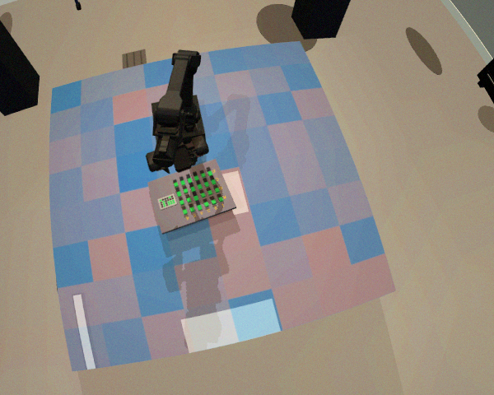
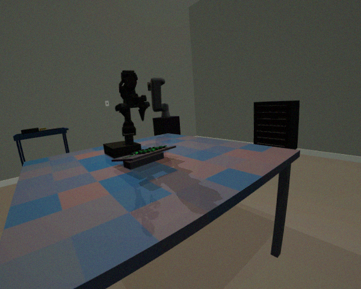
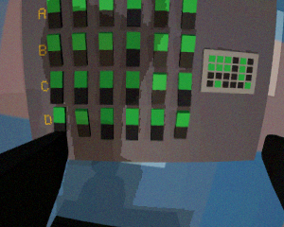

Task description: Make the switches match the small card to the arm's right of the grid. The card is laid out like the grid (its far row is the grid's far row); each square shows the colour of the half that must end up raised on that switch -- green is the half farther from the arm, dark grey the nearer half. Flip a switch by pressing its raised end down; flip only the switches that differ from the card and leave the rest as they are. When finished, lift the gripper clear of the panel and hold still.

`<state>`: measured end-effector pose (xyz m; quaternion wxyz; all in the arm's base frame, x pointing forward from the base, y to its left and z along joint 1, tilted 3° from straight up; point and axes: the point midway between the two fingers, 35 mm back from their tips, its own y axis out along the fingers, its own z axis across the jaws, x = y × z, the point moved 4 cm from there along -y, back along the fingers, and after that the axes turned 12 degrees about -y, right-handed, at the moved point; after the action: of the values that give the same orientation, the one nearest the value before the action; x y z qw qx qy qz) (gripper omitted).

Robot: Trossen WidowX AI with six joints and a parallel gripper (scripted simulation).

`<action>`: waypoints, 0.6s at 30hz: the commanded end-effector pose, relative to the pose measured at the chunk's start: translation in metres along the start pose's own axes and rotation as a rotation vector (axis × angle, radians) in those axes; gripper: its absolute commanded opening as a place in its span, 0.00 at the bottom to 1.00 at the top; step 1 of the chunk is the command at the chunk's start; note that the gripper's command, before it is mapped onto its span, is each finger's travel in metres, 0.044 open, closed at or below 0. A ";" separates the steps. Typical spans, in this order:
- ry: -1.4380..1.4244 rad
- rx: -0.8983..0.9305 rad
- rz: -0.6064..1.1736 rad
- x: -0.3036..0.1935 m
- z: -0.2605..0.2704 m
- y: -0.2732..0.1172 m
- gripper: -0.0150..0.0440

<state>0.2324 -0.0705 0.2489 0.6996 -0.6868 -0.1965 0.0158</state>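
The panel [image 1: 177, 214] sits approx mid-counter [image 1: 323, 238], slightly skewed to the checker pattern, w/ broad open surface on all sides except the arm side, where the arm's base [image 2: 121, 148] sits just beside the panel's near edge. A pale strip [image 1: 236, 191] lies along one panel edge. The gripper [image 2: 142, 112] hangs well above the panel, near its arm-side edge, jaws spread wide and holding nothing; in the wrist view the two fingers frame the bottom corners, apart from the panel. Switch grid [image 3: 119, 66]: 24 switches, 4 rows (A–D) x 6 cols (1–6), each w/ a green half and a dark grey half; which half is raised can't be told from these views. One card [image 3: 229, 72] lies on the panel just beside col 6, level w/ rows B–C, clear of the panel's edge; its squares are a mix of green and dark, too small to count reliably.
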 end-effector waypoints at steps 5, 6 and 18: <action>-0.004 -0.004 -0.001 0.033 -0.027 0.044 0.71; -0.005 -0.005 -0.001 0.042 -0.033 0.058 0.67; -0.008 -0.002 0.021 0.062 -0.048 0.127 0.25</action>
<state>0.3322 -0.0937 0.1672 0.6921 -0.6915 -0.2065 0.0141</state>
